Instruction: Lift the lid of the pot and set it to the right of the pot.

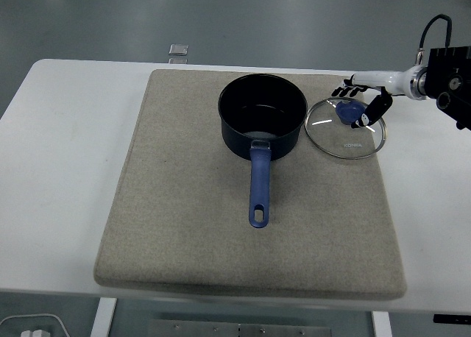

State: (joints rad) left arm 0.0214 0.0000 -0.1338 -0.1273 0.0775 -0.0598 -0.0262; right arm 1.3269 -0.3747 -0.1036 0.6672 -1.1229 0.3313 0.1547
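A dark blue saucepan (263,116) stands uncovered on the grey mat (184,219), its blue handle (259,190) pointing toward the near edge. The glass lid (346,131) with a blue knob (349,115) lies flat on the mat just to the right of the pot, close to the mat's right edge. My right hand (362,100) reaches in from the right and hovers over the knob. Its fingers (343,91) are spread, the knob showing free beneath them. The left arm is out of view.
The mat covers most of the white table (66,146). A small clear object (178,51) sits at the table's far edge, behind the mat. Bare table runs to the right of the lid.
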